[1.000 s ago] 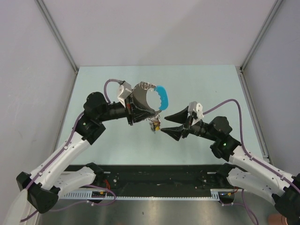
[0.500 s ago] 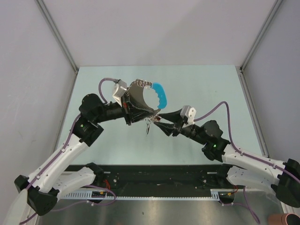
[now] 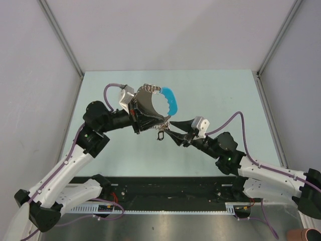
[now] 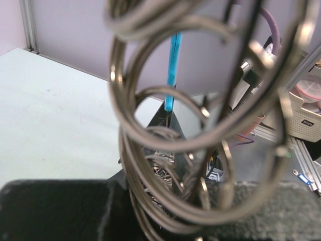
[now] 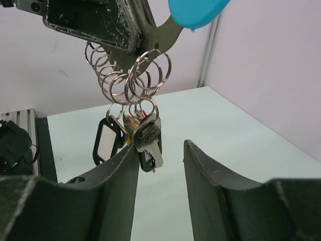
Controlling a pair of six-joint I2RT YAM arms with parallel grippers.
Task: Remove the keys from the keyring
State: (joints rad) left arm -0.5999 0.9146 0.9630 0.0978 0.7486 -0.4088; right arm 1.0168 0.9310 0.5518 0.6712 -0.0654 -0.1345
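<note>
My left gripper holds the keyring up above the table; its light-blue band faces right and a bunch of silvery rings sits on top. The rings fill the left wrist view, blurred, with the blue band behind. The keys hang below the loop. The right wrist view shows a silver key with a dark head, a black tag and red and yellow bits behind. My right gripper is open, and the keys hang just beyond its left fingertip. It also shows in the top view.
The pale green table lies below, closed in by grey walls on three sides. A black rail runs along the near edge between the arm bases. A white crate shows far off in the left wrist view.
My right gripper has moved left and up to the hanging keys, staying open. My left gripper has moved only slightly with the keyring, and the keys have swung a little.
</note>
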